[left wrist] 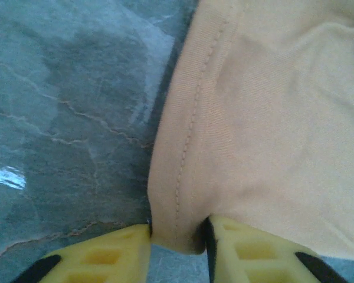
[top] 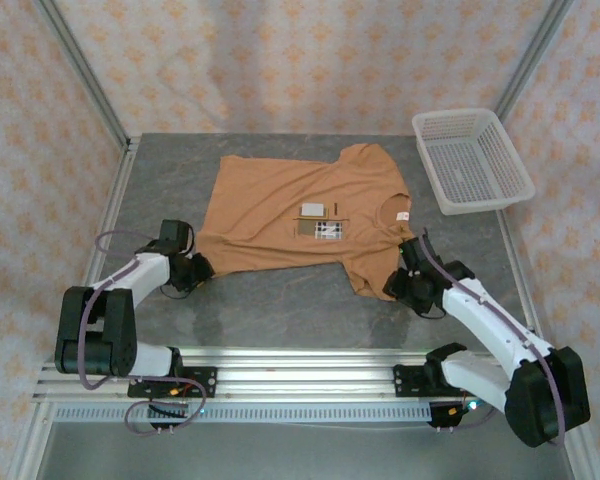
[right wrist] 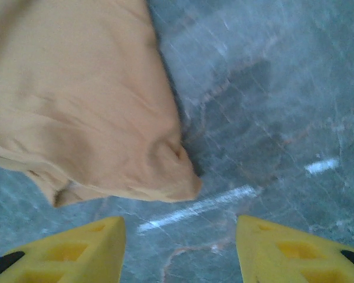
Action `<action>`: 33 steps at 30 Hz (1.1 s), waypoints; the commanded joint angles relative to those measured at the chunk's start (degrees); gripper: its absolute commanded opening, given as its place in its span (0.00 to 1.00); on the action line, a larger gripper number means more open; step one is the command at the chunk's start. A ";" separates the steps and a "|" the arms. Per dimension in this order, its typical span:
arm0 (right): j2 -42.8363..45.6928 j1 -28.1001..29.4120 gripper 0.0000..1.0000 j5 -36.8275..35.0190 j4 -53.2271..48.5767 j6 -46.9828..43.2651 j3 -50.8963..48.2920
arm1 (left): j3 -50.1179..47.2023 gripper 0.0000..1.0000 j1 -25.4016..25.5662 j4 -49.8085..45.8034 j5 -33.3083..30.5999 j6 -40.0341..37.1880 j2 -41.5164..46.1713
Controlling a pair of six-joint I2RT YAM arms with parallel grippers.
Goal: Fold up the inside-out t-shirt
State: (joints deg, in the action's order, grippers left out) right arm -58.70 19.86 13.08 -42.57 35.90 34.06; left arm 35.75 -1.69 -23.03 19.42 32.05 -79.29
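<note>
While the t-shirt [top: 280, 210] lies spread flat on the grey marbled table [top: 280, 300], both arms reach in low from the near edge, one at each end of the cloth. It lies sideways in the top view, with the hem towards the left and the collar towards the right, and a small white label [top: 401, 215] sits at the neck. Near the middle of the cloth are a few small patches [top: 320, 222], one white and one checked. The left gripper [top: 202, 266] is at the near-left corner of the hem. In its wrist view, the left gripper [left wrist: 177, 236] has its yellow fingers [left wrist: 100, 259] drawn close together with the stitched hem corner of the t-shirt [left wrist: 271, 130] pinched between them, and the cloth spreads away from the grip over the table [left wrist: 65, 118]. The right gripper [top: 400, 285] is at the near sleeve, just beside its edge. In its own view, the right gripper [right wrist: 180, 236] is spread wide with nothing between the fingers [right wrist: 76, 253] — bare table [right wrist: 271, 88] shows in the gap, and a rumpled, rounded fold of the t-shirt [right wrist: 76, 100] lies just ahead and to one side, apart from both fingertips. A white mesh basket [top: 431, 165] stands on the far right corner of the table, close to the far sleeve but not touching it.
</note>
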 commanded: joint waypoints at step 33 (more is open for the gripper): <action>7.41 -2.93 0.00 -7.67 -6.94 -3.47 15.41 | 14.34 0.00 -2.25 -12.91 -4.55 -2.56 11.96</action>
State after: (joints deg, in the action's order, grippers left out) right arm -54.61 18.55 11.38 -40.45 37.52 42.33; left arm 45.34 -3.05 -31.27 17.93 31.44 -70.06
